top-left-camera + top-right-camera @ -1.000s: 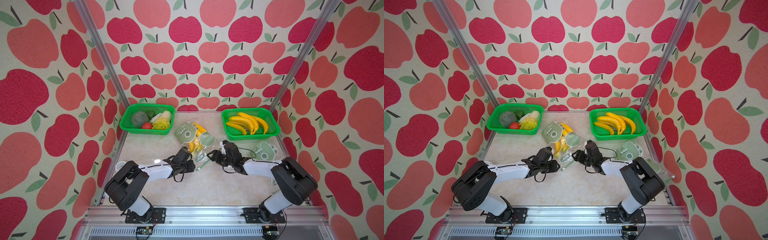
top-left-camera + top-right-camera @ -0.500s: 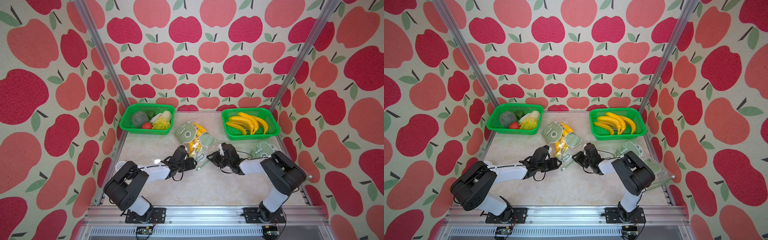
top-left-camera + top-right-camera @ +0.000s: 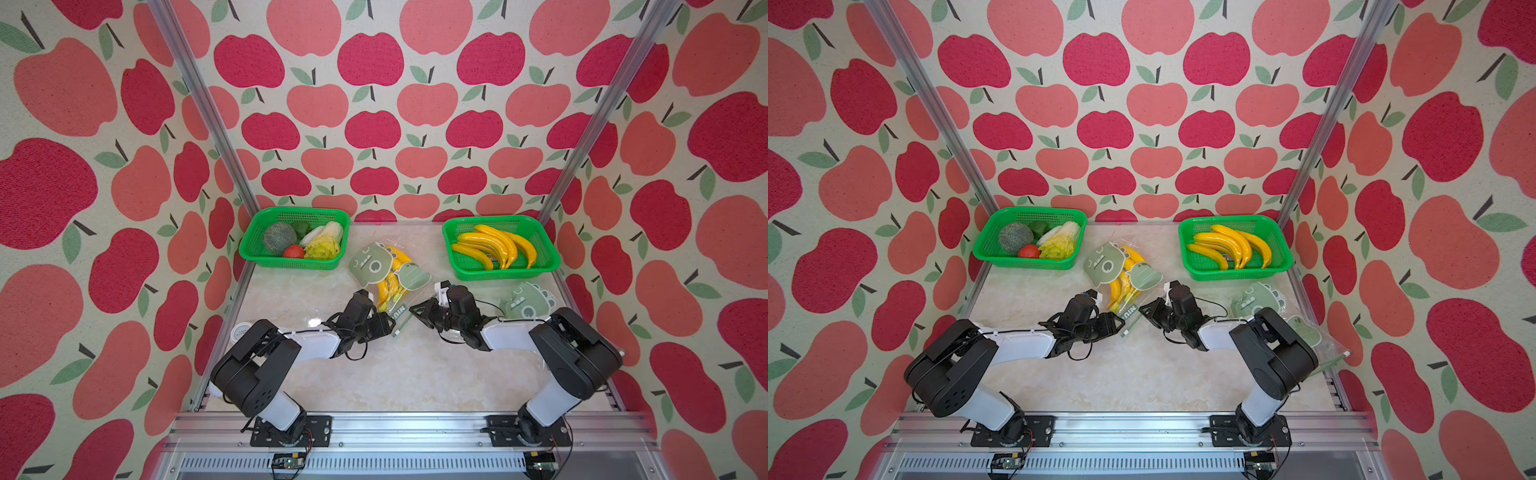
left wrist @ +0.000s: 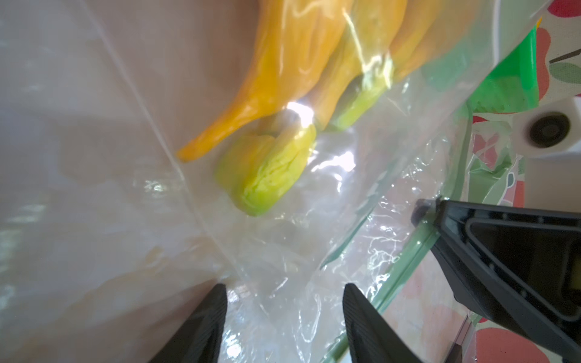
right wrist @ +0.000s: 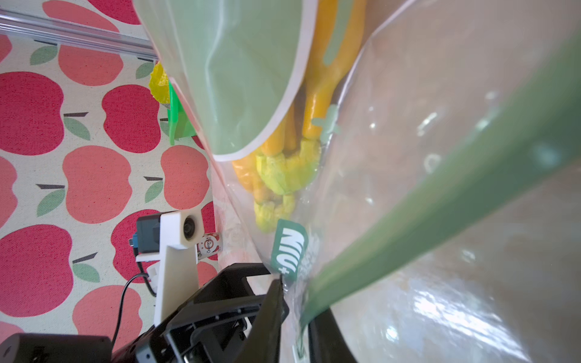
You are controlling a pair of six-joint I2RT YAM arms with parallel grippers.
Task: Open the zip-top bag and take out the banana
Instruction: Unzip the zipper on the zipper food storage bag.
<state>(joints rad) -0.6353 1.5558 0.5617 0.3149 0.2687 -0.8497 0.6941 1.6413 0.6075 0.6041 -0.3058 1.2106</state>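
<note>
- Clamping onto the near edge of the zip-top bag (image 3: pixel 390 277), the right gripper (image 5: pixel 297 301) is pinching the green zip strip (image 5: pixel 440 195) between nearly closed jaws, at about 1 o'clock from the table's middle.
- Sitting just across from it at 11 o'clock, the left gripper (image 4: pixel 283 292) is standing released, jaws apart, with clear film lying at its tips but nothing clamped.
- Opening the bag is the step in hand, as I am judging it. The next move is calling for the left gripper to close on the opposite lip, so the 2 arms can pull the seal apart.
- Lying beyond both grippers at 12 o'clock, the bag is holding the banana (image 4: pixel 276 94), stem end pointing toward the mouth.
- Sitting farthest back, a banana basket (image 3: pixel 505 275) is filling 1 o'clock and a vegetable basket (image 3: pixel 291 264) 11 o'clock. A 2nd bag (image 3: pixel 527 300) is resting at 3 o'clock.
- Printed green patches are covering much of the fruit, and glare is making it hard to tell whether the seal is parting yet.
</note>
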